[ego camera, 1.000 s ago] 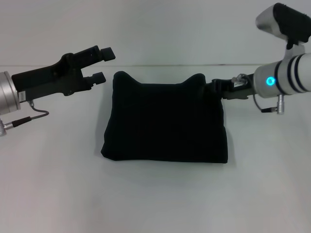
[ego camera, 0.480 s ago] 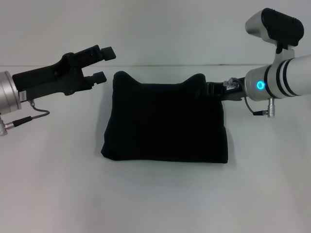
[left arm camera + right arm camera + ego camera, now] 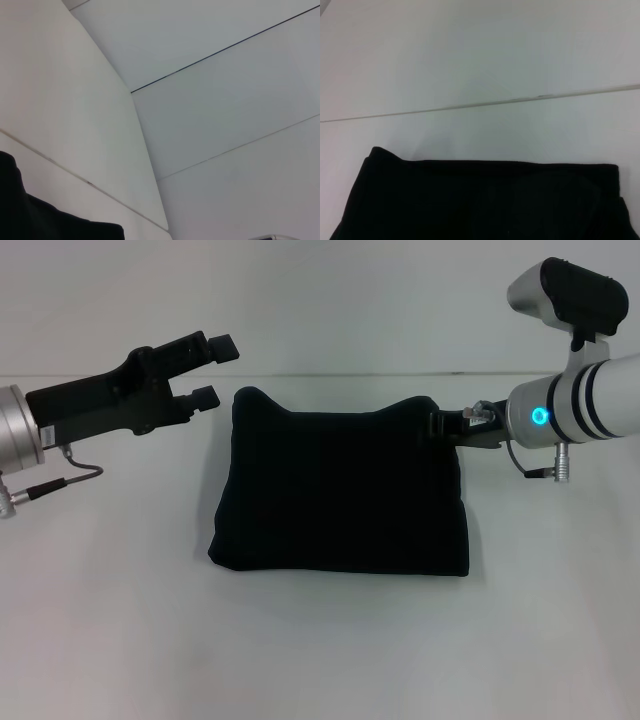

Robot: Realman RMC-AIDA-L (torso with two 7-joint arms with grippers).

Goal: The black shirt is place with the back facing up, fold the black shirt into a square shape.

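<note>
The black shirt [image 3: 340, 490] lies folded into a rough rectangle in the middle of the white table, plain side up, with its far left corner peaked. It also shows in the left wrist view as a black shirt edge [image 3: 30, 220] and in the right wrist view as the black shirt [image 3: 485, 200] lying flat below the camera. My left gripper [image 3: 212, 371] hovers open just beyond the shirt's far left corner, holding nothing. My right gripper [image 3: 442, 428] is at the shirt's far right corner, dark against the cloth.
The white table [image 3: 320, 640] runs on past a seam just behind the shirt. Bare tabletop lies in front of the shirt and on both sides.
The right arm has shifted slightly at the far right corner. That corner's peak has flattened and stretched toward the right. The left arm has not moved.
</note>
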